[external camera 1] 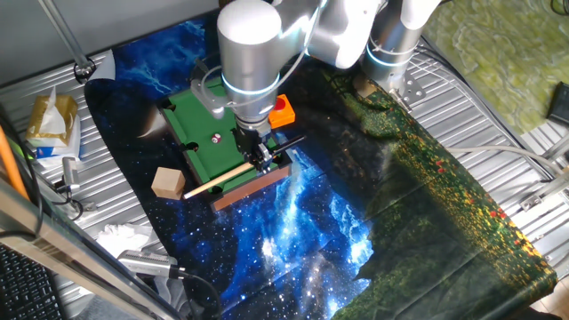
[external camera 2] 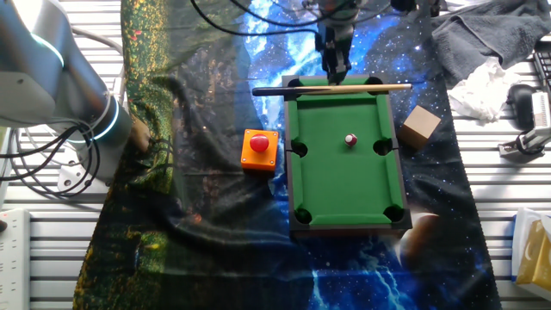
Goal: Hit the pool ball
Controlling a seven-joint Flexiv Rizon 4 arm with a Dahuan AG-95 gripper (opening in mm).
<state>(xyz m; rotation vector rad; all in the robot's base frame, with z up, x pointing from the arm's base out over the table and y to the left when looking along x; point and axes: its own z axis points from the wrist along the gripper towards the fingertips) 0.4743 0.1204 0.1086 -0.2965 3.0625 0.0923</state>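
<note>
So the gripper (external camera 2: 334, 71) was half open just above the cue (external camera 2: 344, 88), laid across the mini pool table's (external camera 2: 344, 185) end rail, presumably lining up the pool ball (external camera 2: 350, 139) mid-felt, around the worktop's middle.

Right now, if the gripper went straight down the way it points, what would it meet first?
The gripper points down at the cue stick lying along the pool table's end rail, so it would likely meet the stick first; the gap is unclear.

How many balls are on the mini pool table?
1: the pool ball lies on the green felt of the mini pool table, nearer the cue's end. Others could be hidden inside pockets.
</note>
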